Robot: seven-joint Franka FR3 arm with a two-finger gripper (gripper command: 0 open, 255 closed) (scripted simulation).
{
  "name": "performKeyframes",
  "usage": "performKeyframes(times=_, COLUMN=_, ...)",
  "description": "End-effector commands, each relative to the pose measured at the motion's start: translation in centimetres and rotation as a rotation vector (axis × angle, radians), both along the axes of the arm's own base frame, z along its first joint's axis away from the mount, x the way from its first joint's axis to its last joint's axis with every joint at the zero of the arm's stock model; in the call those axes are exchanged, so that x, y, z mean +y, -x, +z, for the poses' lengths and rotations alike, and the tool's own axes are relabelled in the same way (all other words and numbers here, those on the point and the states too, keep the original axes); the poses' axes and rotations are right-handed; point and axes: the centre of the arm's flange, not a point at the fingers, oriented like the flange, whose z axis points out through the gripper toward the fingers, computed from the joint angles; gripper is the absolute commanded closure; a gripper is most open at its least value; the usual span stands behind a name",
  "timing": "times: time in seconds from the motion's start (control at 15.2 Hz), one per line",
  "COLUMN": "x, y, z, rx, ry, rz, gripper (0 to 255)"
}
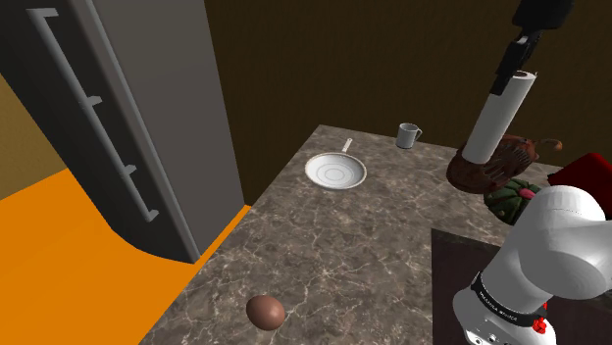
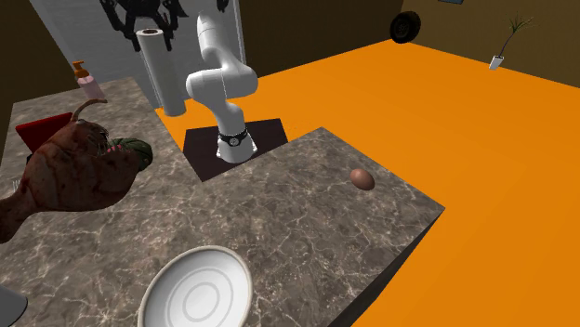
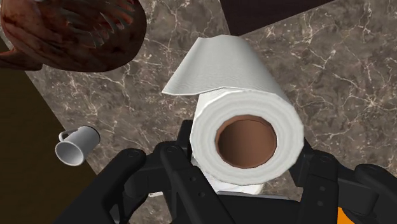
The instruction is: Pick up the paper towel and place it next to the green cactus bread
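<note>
Jaws: clamped on the upper end of the paper towel [image 3: 207, 130], one black finger pressed to each side of the roll.
Paper towel: one white roll with a brown core, at the far right of the table [image 1: 343, 255] in the shoulder view, its lower end in front of a brown fish figure [image 1: 495, 162].
Long axis: near upright, the top leaning to the shoulder view's right; a loose sheet curls off its side.
Green cactus bread [image 1: 505, 201]: one, just on the near side of the fish figure.
Others: one grey mug [image 1: 408, 134] far; one white pan [image 1: 335, 171] mid-table; one brown egg-shaped thing [image 1: 265, 312] near.
</note>
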Motion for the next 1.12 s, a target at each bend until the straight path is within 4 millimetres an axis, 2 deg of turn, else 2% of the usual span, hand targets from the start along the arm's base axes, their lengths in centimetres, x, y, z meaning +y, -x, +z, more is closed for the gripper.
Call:
performKeyframes(times=0.0, x=-2.6, y=0.6, z=-0.1, rx=0.000, ry=0.001, rz=0.001, gripper=255)
performKeyframes(times=1.06, x=-23.1, y=5.6, z=-0.1, rx=0.000, ry=0.001, rz=0.001, gripper=255)
